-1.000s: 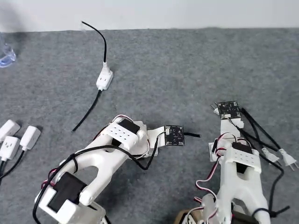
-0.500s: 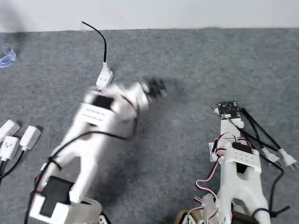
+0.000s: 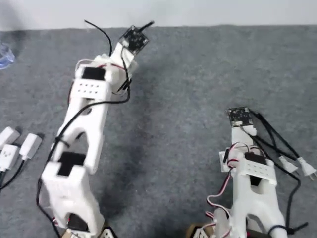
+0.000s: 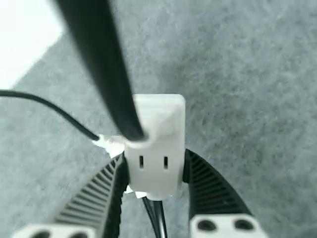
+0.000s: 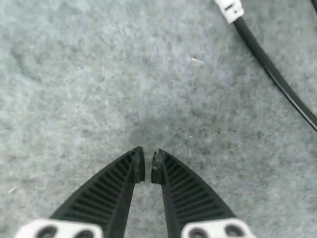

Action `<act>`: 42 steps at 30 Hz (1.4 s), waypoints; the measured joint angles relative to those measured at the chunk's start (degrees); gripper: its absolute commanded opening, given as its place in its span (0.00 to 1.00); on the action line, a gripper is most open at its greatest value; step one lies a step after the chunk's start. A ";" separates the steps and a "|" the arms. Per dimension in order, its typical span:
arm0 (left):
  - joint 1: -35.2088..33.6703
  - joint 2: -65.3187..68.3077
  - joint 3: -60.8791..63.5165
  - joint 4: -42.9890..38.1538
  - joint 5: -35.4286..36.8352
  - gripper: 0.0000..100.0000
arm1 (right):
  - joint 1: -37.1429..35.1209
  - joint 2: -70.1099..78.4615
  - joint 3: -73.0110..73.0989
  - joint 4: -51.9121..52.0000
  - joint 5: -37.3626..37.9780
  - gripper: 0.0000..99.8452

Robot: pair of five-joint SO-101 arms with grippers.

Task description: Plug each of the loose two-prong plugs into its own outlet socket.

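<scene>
A white outlet socket with two slots sits between the fingers of my left gripper, which press on both of its sides. A black cord runs into its upper end and another leaves below it. In the high view the left arm stretches to the far back of the mat, left of centre, and covers this socket. Two loose two-prong plugs lie on black cords at the right edge. My right gripper hangs shut over bare mat, holding nothing.
Three more white sockets lie at the left edge. A clear plastic item sits far left. A black cord with a white end crosses the mat ahead of the right gripper.
The left arm has swung from the front middle of the mat out to the far back, over the corded socket. The right arm has stayed in place.
</scene>
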 measured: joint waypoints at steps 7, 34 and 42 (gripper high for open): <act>-0.09 5.27 -12.40 12.92 0.70 0.01 | 0.00 0.00 0.00 0.00 0.00 0.04; -3.69 35.34 -43.43 8.79 14.68 0.08 | 0.00 0.00 0.00 0.00 0.00 0.04; -3.96 48.00 -67.25 21.54 14.59 0.25 | 0.00 0.00 0.00 0.00 0.00 0.04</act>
